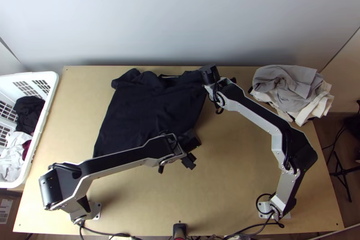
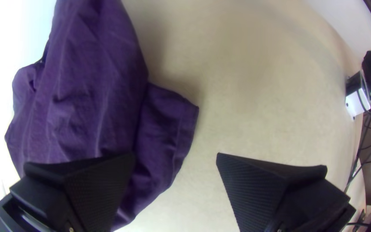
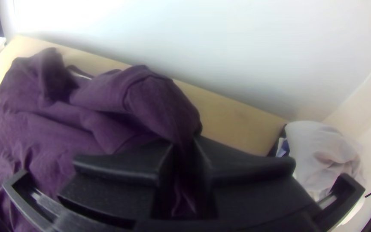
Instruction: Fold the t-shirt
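One white basket (image 1: 44,116) of dark and white clothes (image 1: 28,110), dark t-shirt (image 1: 148,109) loosely spread on table (image 1: 243,172), left gripper (image 1: 192,151) parted beside it, right gripper (image 1: 209,74) outstretched, grasping its far right part

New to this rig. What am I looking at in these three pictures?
It's a robot with two jointed silver-and-black arms, left and right, bolted to a light wooden table. The top view looks steeply down from over the table's near edge; each wrist view comes from a camera on that arm, looking past its own gripper.

A dark t-shirt lies mostly spread on the table's far left part, its far edge rumpled. The right gripper is closed on a bunched bit near its far right corner. The left gripper is open near the shirt's near right corner, holding nothing.

A white plastic basket of clothes stands at the left, a grey and cream cloth pile at the far right.
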### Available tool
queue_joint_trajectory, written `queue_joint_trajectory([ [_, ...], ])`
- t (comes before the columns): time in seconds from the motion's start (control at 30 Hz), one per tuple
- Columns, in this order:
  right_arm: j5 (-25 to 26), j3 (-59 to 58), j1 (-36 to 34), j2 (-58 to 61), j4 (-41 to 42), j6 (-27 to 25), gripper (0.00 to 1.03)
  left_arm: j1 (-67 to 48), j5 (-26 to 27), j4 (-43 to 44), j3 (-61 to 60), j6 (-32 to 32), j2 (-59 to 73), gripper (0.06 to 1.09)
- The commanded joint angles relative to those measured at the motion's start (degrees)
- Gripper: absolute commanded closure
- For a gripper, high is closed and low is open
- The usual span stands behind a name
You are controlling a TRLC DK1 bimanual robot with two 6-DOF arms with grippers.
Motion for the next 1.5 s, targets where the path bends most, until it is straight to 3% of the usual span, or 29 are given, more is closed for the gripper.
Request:
queue_joint_trajectory([
  [0.0, 0.01, 0.13, -0.12, -0.31, -0.06, 0.01, 1.0, -0.36, -0.11, 1.75, 0.97, 0.64, 3.52, 0.16],
  [0.43, 0.01, 0.13, -0.29, -0.31, -0.06, 0.1, 1.0, -0.97, -0.11, 1.75, 3.26, 0.73, 8.53, 0.18],
  [0.5, 0.01, 0.13, -0.38, -0.31, -0.06, 0.1, 1.0, -1.06, -0.11, 1.83, 3.34, 1.35, 9.23, 0.32],
  [0.6, 0.01, 0.05, -0.47, -0.48, -0.06, 0.1, 1.0, -1.06, -0.55, 3.5, 3.43, 2.58, 9.93, 0.68],
  [0.8, 0.01, 0.22, -0.47, -1.27, -0.06, 0.01, 1.0, -0.71, -1.51, 6.49, 3.43, 7.59, 9.76, 0.89],
  [0.87, 0.01, 0.22, -0.56, -1.8, -0.15, 0.01, 1.0, -0.71, -2.13, 6.67, 3.61, 9.26, 9.67, 1.06],
  [1.13, -0.07, 1.89, -1.52, -4.96, -3.93, -0.07, 1.0, 1.75, -3.8, 3.5, 6.42, 9.7, 1.32, 1.05],
  [1.3, -0.78, 4.27, -2.67, -7.87, -7.09, -1.48, 1.0, 6.94, -3.97, -3.7, 13.28, 9.61, -6.5, 1.05],
  [1.37, -2.18, 4.35, -3.46, -9.54, -7.44, -3.68, 1.0, 9.13, -4.5, -6.87, 16.53, 9.7, -9.84, 1.05],
  [1.47, -3.06, 4.0, -4.16, -11.73, -9.46, -11.59, 1.0, 11.95, -4.59, -9.15, 18.11, 9.78, -15.03, 1.05],
])
